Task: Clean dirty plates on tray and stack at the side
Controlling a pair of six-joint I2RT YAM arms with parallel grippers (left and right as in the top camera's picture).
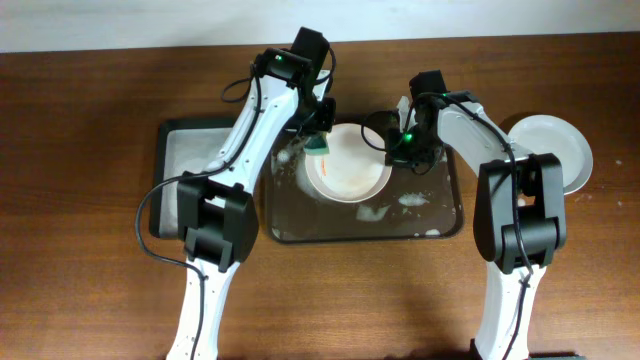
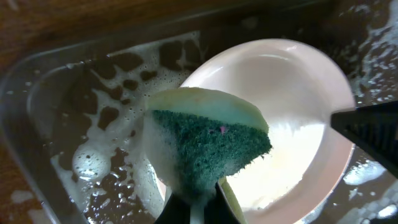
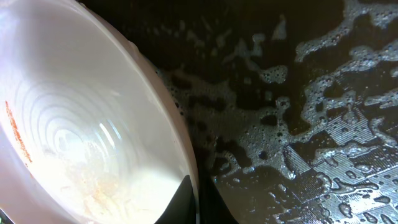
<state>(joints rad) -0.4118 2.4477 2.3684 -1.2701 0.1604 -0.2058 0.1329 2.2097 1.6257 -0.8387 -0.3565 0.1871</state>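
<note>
The right tool (image 3: 196, 202) is pressed together on the rim of a round, shallow white plate (image 3: 81, 124), pinching that edge between its fingers. The plate sits over the large dark grey rectangular tray (image 1: 440, 232) and looks flat on its floor. It seems stiff and light, and the suds probably make it slippery. A shallow pinch could let it swivel or slide, so a deep bite on the rim, opposite the scrubbing side, looks the safest hold. A thin orange smear (image 3: 15, 134) marks its inner wall, with fainter residue in the well.

Across the plate, the left tool (image 2: 200, 202) pinches a soft yellow sponge with a green scouring face (image 2: 208, 146), foamy and poised at the plate's left rim; whether it touches cannot be told. Patches of white foam (image 3: 273, 143) lie on the tray floor.

Farther out, a second white plate (image 1: 560, 145) rests on the brown wooden table (image 1: 80, 250), right of the tray and well apart. A smaller black tray (image 1: 180, 150) lies to the left, partly behind the left arm. Both tools crowd one plate, and the tray's raised rim would need clearing.
</note>
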